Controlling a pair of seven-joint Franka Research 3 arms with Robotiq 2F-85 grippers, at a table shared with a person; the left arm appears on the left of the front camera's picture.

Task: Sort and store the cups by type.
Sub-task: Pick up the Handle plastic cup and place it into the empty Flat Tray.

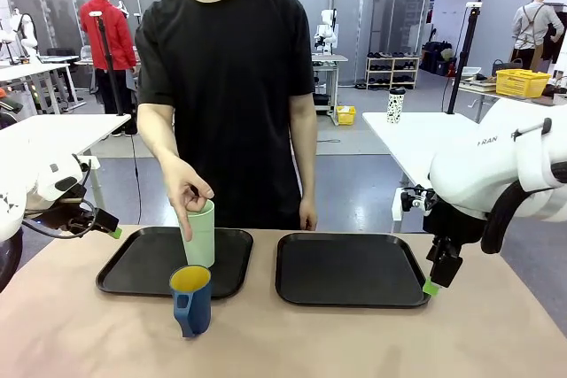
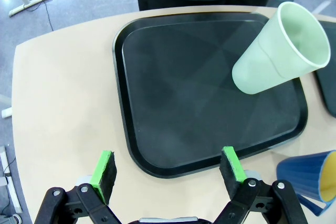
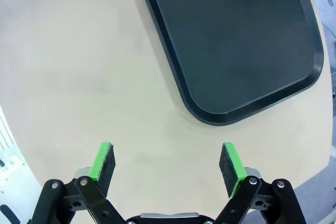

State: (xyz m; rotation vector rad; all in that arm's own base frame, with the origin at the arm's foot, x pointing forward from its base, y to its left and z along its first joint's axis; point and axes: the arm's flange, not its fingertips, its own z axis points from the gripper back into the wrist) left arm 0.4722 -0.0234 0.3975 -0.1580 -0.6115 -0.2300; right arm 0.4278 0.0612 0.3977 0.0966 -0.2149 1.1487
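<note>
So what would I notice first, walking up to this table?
A person's hand points down beside a tall pale green cup that stands on the left black tray. A blue mug with a yellow inside sits on the table just before that tray. The robot's left fingers and right fingers stand open.

Lab or workshop hall: white worktables, shelving rack, yellow crate, glossy grey floor.
</note>
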